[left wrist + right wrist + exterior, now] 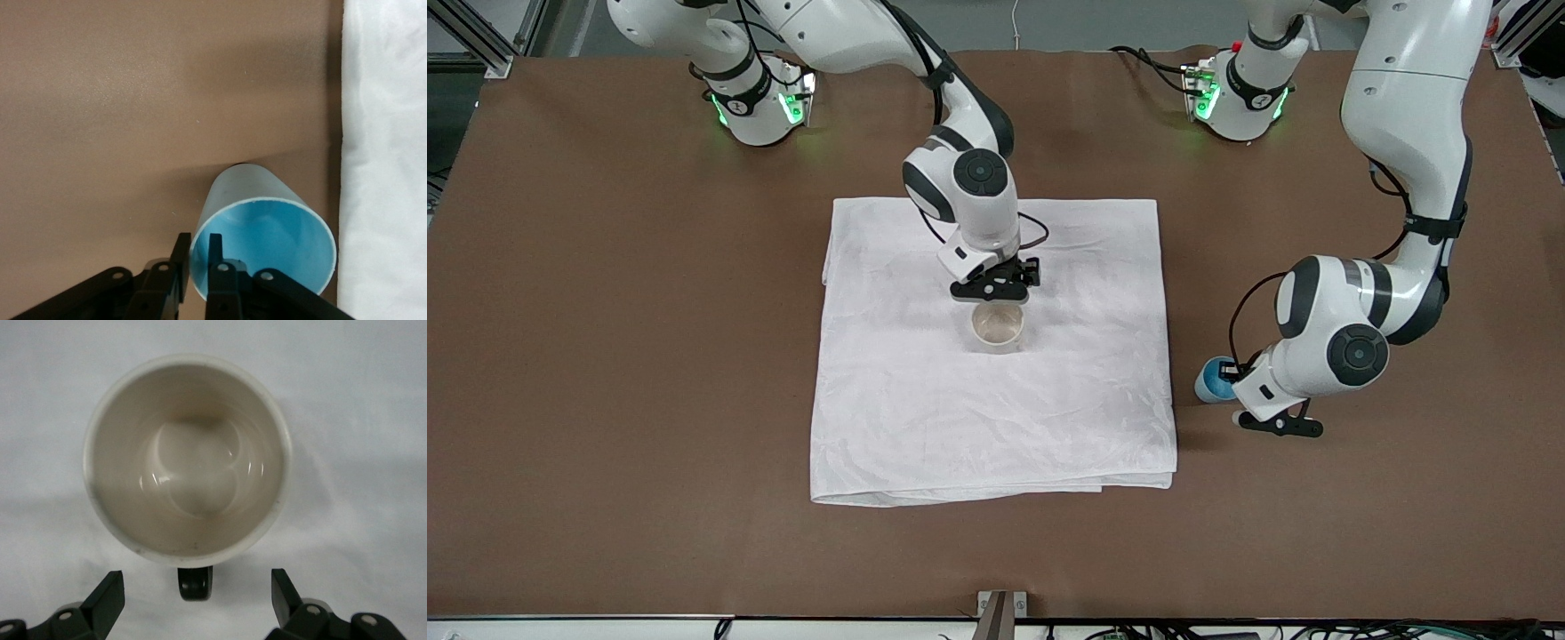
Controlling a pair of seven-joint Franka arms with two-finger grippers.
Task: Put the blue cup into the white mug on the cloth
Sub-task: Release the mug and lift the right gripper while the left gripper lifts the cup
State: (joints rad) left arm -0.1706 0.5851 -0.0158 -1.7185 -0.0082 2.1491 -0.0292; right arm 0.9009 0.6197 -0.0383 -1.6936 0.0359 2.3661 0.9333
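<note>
Hovering low over the middle of the cloth (996,356), the right hand (996,289) has its 2 fingers (103,600) spread wide, released and holding nothing. The white mug (997,327) stands upright on the cloth just below it, mouth up, with nothing inside; in the right wrist view the mug (187,460) shows its small black handle (195,582) pointing into the gap between the fingers without touching either.

Toward the left arm's end of the surface (605,356), the blue cup (1213,380) sits on the bare brown top just beside the cloth's edge, not on it. The left hand (1232,382) is still closing on the blue cup (263,227): 1 finger (179,267) is outside the rim and the other inside. The cloth (383,160) lies close alongside the cup.
</note>
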